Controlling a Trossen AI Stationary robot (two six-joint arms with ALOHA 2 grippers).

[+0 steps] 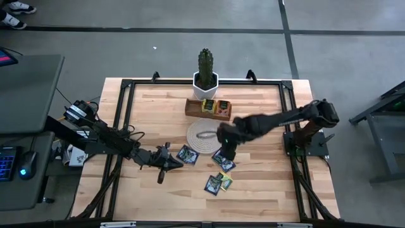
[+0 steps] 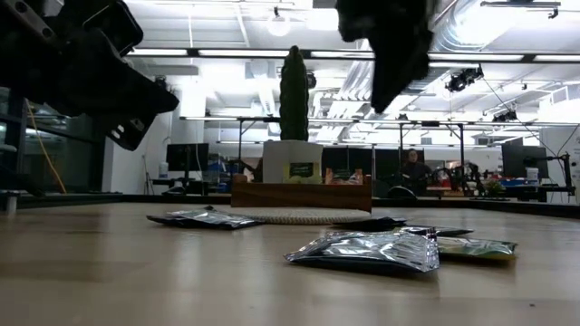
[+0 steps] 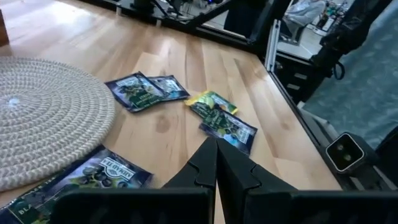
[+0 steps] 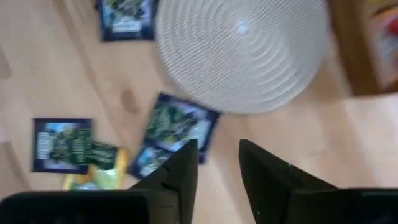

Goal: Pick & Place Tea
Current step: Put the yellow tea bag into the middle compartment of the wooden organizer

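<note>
Foil sachets [image 2: 367, 251] lie loose on the desk [image 1: 253, 196] — none picked; right fingers [image 4: 217, 163] part-open, empty; left fingers [image 3: 216, 163] shut, empty.

Table [image 1: 253, 196]: pale wood planks, smooth, light sheen; visible grain and a knot. Black metal frame rails [image 1: 126, 114] along its edges, matt.

Round mat [image 4: 242, 53]: whitish coiled cord, woven, rough, matt.

Tea sachets [image 2: 362, 249]: crinkled foil, silvery and shiny in the low view; glossy printed faces, dark blue and green [image 3: 146, 92], one yellow [image 3: 211, 99].

Tray [image 2: 301, 196] near the far edge: brown wood, smooth, dull finish.

Cactus pot [image 1: 205, 84]: white, smooth, looks glazed or plastic.

Gripper fingers [image 4: 180, 171]: black, matt, plastic-looking.
</note>
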